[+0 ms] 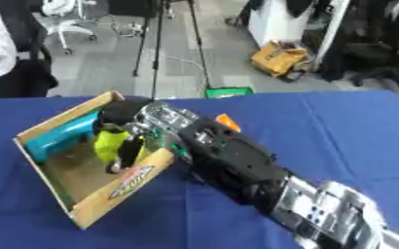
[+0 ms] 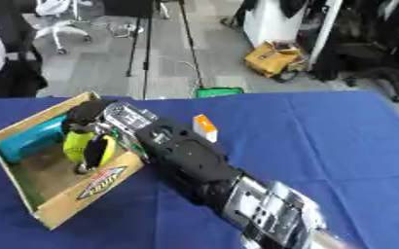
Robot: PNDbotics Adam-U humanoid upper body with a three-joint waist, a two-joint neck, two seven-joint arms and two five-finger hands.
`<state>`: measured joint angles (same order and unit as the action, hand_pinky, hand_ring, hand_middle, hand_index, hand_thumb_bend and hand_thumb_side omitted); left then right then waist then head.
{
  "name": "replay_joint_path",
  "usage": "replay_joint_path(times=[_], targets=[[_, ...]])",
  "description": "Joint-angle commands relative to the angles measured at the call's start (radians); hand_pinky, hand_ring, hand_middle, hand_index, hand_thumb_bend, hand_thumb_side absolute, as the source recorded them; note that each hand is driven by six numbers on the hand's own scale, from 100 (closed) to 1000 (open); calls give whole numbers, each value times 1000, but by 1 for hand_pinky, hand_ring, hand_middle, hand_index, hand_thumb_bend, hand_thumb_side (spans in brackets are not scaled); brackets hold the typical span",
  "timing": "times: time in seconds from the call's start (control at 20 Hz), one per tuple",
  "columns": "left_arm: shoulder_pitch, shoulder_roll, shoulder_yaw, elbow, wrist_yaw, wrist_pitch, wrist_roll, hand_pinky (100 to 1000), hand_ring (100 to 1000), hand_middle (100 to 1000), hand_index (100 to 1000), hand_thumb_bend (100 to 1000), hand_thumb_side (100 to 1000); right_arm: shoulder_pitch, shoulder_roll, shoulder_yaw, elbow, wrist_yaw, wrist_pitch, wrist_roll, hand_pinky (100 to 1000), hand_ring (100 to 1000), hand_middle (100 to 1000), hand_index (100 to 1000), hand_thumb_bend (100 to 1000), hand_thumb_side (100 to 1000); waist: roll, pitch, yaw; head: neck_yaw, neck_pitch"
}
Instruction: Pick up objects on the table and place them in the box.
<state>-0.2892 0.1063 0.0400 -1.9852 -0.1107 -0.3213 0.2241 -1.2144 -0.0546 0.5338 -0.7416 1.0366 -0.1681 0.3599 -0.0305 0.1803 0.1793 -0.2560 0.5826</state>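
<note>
Right hand holds a yellow-green bottle inside the box.

The bottle (image 2: 85, 147) is tipped on its side at left of frame, long axis roughly horizontal, yellow-green with a dark band. The right hand (image 2: 100, 127) has its fingers curled round it, above the box (image 2: 88, 192) on the blue surface (image 2: 322, 141); a teal object (image 1: 58, 136) lies inside.

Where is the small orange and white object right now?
The orange and white object lies on the blue table just right of the right arm, outside the box.
</note>
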Motion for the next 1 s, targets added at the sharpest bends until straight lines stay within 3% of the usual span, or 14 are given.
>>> replay_joint_path(times=[0.05,0.1,0.35,0.4,0.7,1.0], targets=[[-13,5,-3,-15,3,0,-5,838,774,788,724,100,934,-23,1,-28,17,21,-40,-22,521,778,835,844,154,383,8,-13,1,-1,-11],[-12,5,-3,-15,3,0,-5,838,774,789,724,100,933,-25,2,-31,21,26,-50,-27,654,808,856,903,248,487,8,-13,1,-1,-10],[-11,5,-4,-15,3,1,-7,838,774,789,725,100,933,-34,3,-34,18,48,-77,-55,741,838,877,941,284,541,8,-15,-1,-1,-11],[-11,5,-4,-15,3,1,-7,838,774,789,724,100,932,-34,4,-34,18,52,-79,-60,783,863,903,966,300,609,9,-15,-1,-1,-12],[-10,5,-4,-15,3,2,-7,839,774,789,724,100,932,-34,5,-39,23,66,-90,-84,813,886,942,999,318,653,9,-16,-1,0,-15],[-9,5,-4,-15,3,3,-9,840,773,788,724,100,930,-45,2,-36,7,72,-85,-107,809,881,935,990,316,617,11,-17,-6,1,-16]])
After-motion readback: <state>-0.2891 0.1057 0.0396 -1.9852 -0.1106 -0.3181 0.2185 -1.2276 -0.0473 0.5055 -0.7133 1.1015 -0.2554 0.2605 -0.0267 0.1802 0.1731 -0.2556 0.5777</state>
